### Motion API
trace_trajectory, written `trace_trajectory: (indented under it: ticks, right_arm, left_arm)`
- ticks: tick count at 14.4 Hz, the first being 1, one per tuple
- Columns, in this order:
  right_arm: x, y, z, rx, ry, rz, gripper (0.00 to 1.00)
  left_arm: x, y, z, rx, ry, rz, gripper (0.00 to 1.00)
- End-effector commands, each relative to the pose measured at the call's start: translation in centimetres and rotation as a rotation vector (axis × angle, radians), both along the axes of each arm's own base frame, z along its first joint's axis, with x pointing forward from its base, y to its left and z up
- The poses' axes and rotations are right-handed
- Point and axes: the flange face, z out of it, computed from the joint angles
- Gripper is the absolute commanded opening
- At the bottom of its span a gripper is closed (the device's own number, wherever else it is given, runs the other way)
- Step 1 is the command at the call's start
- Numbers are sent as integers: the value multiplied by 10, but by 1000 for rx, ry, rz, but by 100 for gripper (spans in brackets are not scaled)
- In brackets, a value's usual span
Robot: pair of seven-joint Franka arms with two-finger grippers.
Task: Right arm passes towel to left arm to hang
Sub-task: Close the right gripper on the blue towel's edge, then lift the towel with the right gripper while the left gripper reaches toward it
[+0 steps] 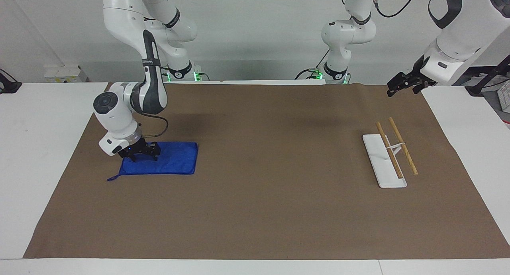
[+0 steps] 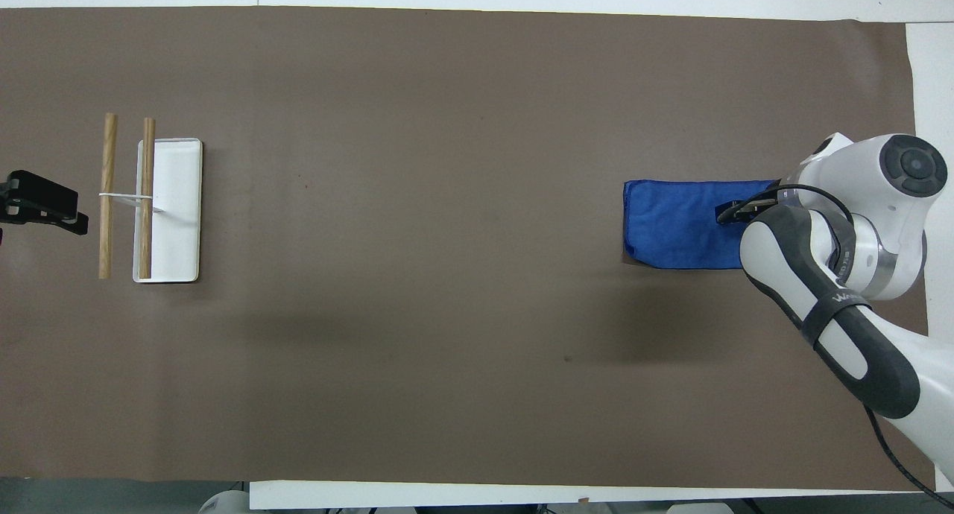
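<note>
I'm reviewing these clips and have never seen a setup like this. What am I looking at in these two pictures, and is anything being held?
Two white robot arms work at a table covered with a brown mat. One picture looks at the robots from across the table; the other looks down from above their end.

The right gripper is down on a blue towel that lies flat at the right arm's end of the table. Its fingers are spread on the cloth, and nothing is lifted yet.

The left gripper waits open in the air at the left arm's end, holding nothing. Close by stands a small rack: a white base with two wooden rods, where the towel should end up.
</note>
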Motion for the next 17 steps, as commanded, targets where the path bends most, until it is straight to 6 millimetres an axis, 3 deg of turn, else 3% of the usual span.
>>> trace_trajectory:
  ticks: [1, 2, 4, 7, 10, 12, 16, 17]
  right_arm:
    - [-3, 2, -4, -5, -7, 19, 85]
    - [-4, 2, -5, -5, -3, 22, 76]
    - [-5, 3, -5, -4, -2, 28, 40]
    - [-6, 3, -6, -3, 9, 31, 0]
    - [-3, 8, 3, 9, 30, 3, 0]
    - [4, 27, 28, 23, 94, -78, 0]
    - [12, 112, 96, -1, 203, -327, 0]
    - [13, 144, 115, -7, 211, -409, 0]
  left_arm:
    - [-4, 2, 0, 4, -13, -1, 100]
    - [-4, 2, 0, 4, -13, -1, 100]
    - [-4, 2, 0, 4, -13, -1, 100]
    - [-4, 3, 0, 4, -13, 1, 100]
    - [-4, 2, 0, 4, -13, -1, 100]
    - [-4, 2, 0, 4, -13, -1, 100]
    - [-4, 2, 0, 4, -13, -1, 100]
    - [-4, 2, 0, 4, -13, -1, 100]
